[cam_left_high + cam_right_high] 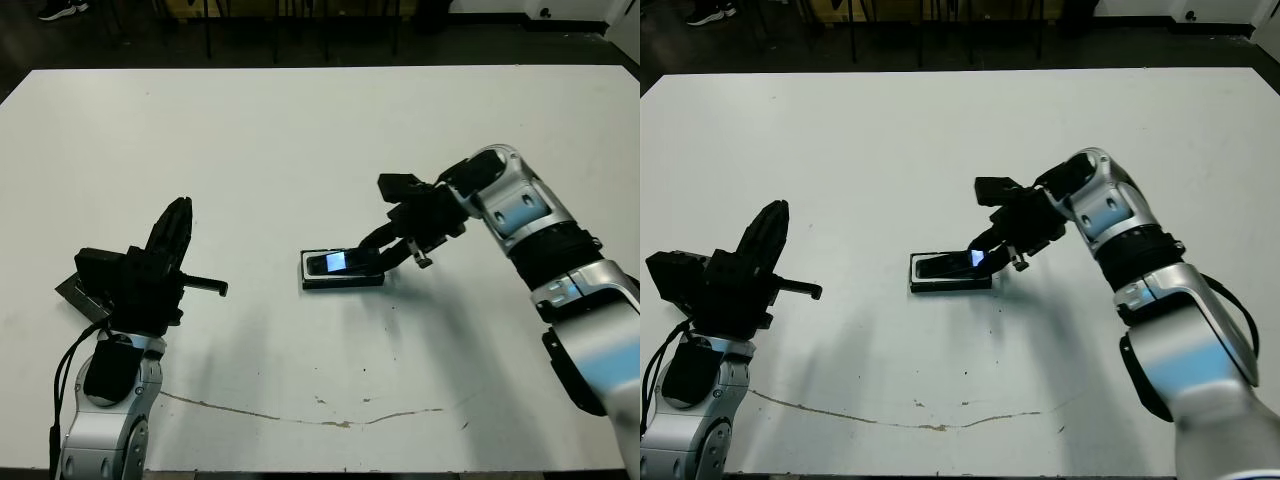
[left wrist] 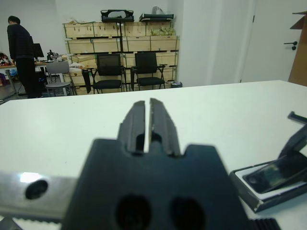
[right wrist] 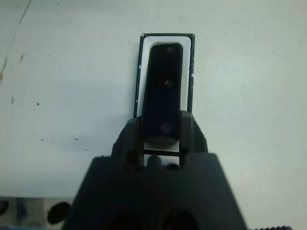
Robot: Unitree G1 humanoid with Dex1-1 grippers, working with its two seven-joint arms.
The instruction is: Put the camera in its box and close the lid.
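The camera (image 1: 340, 262), a slim black bar with a pale bluish reflection, leans into its box (image 1: 345, 284), a shallow black-rimmed tray with white lining, at the table's middle. Its far end rests in the box (image 3: 139, 72) and its near end is lifted. My right gripper (image 1: 385, 255) is shut on that raised end of the camera (image 3: 162, 91). My left gripper (image 1: 180, 215) hovers at the left, well away from the box, its fingers (image 2: 136, 120) pressed together on nothing. A dark flat shape (image 1: 72, 292) under my left arm could be the lid; I cannot tell.
The white table (image 1: 300, 140) stretches wide around the box, with a thin brown crack line (image 1: 330, 420) near its front edge. Beyond the table stand chairs (image 2: 127, 72), stacked crates, and a person (image 2: 19, 52).
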